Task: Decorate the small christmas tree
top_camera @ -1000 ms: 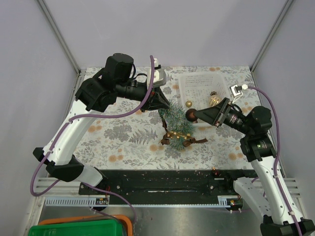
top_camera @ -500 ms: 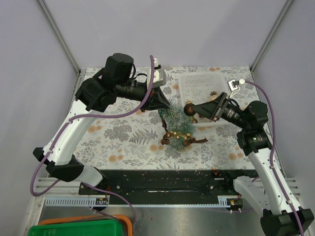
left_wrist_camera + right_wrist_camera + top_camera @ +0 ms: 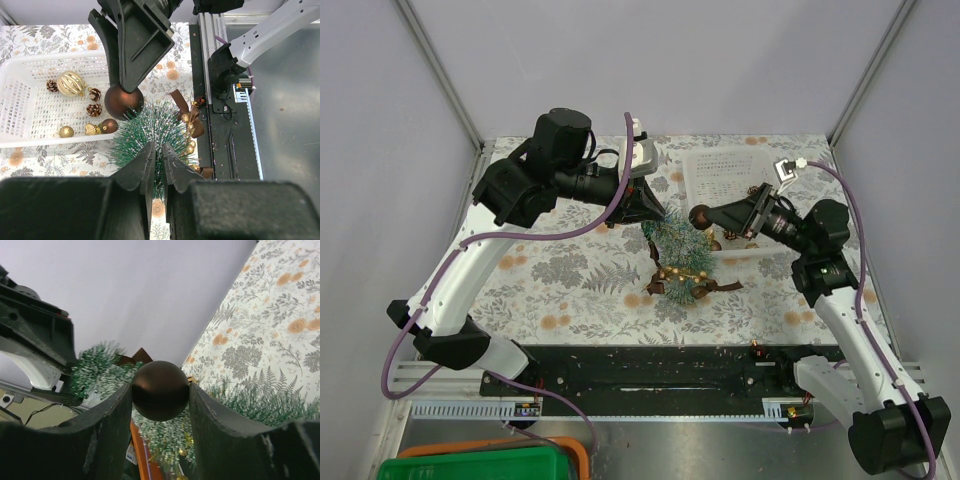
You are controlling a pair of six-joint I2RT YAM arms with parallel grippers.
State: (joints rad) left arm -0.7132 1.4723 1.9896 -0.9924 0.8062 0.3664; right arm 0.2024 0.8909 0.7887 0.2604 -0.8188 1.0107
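The small christmas tree point(image 3: 678, 256) stands mid-table, frosted green, with gold beads and a brown bow point(image 3: 718, 285) low on it. My left gripper point(image 3: 657, 214) is shut on the tree's top; in the left wrist view its jaws point(image 3: 159, 150) pinch the bristles point(image 3: 150, 127). My right gripper point(image 3: 706, 217) is shut on a dark brown ball point(image 3: 700, 217) and holds it against the upper right side of the tree. The right wrist view shows the ball point(image 3: 160, 390) between the fingers, with green bristles point(image 3: 97, 371) just behind. The ball also shows in the left wrist view point(image 3: 123, 101).
A white basket point(image 3: 732, 172) sits at the back right, behind the right gripper. In the left wrist view the basket point(image 3: 20, 102) holds a gold ball point(image 3: 70, 83), pine cones point(image 3: 94, 109) and small baubles. A black rail point(image 3: 650, 372) runs along the near edge.
My right gripper has moved left and a little back with the brown ball, from beside the tree to its upper part. The left arm and tree have not moved.
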